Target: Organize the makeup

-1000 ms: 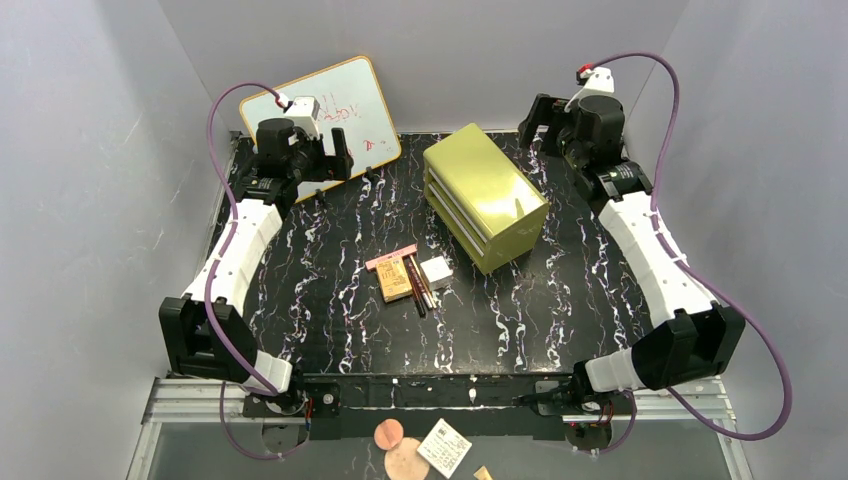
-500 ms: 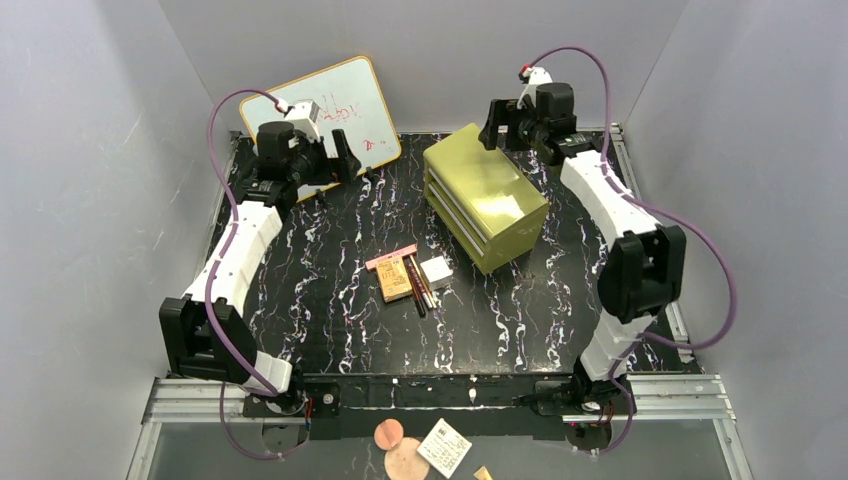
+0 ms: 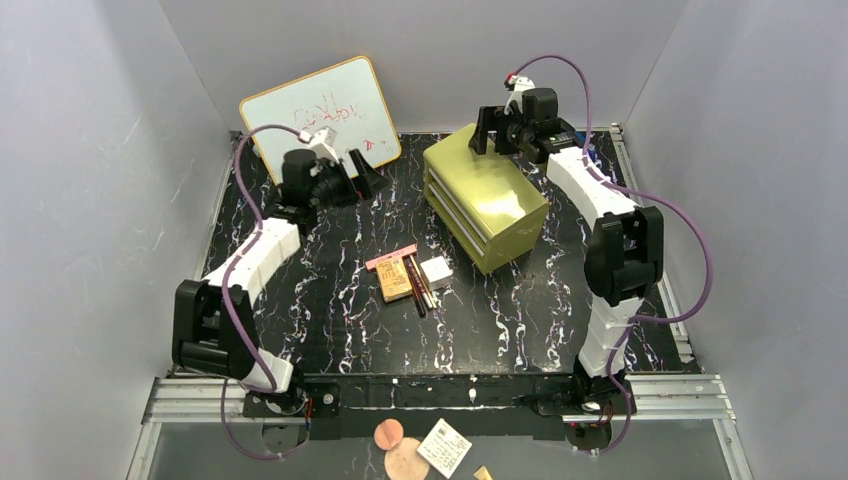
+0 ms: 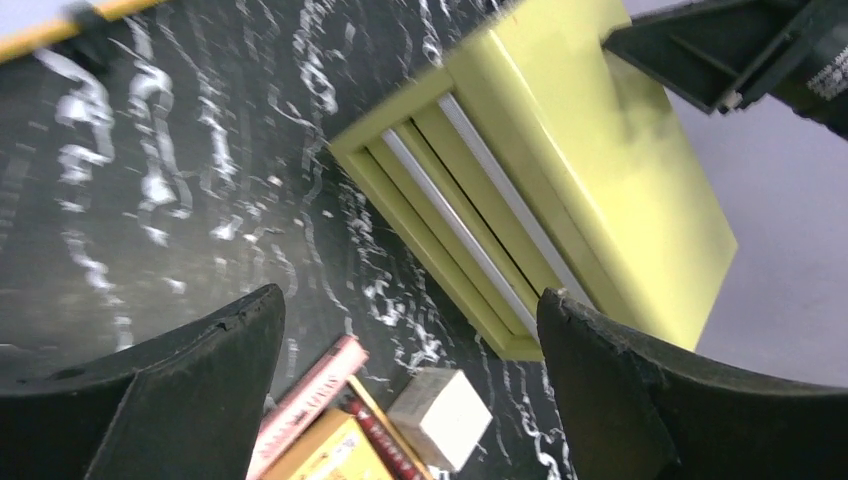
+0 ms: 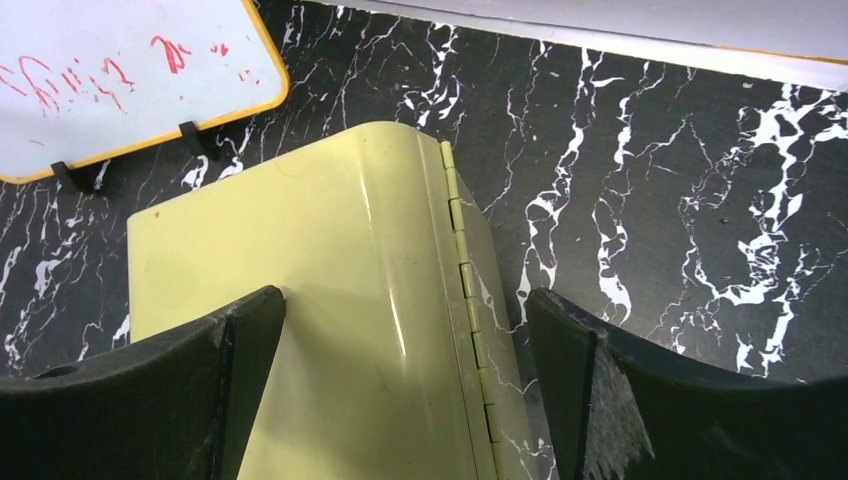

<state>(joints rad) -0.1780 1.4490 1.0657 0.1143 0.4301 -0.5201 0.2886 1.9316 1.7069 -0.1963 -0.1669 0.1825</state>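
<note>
Olive-yellow, the chest [image 3: 485, 195] stands shut just beside the makeup [image 3: 410, 277] clustered mid-table, and with the left gripper [image 4: 410, 305] off to its left and the right gripper [image 5: 405, 300] above it both spread empty, the step looks like the approach; next, a drawer likely needs pulling open.

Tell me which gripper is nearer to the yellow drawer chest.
Right. The right gripper hangs over the chest's back edge; the left gripper is off to its left, near the whiteboard.
</note>
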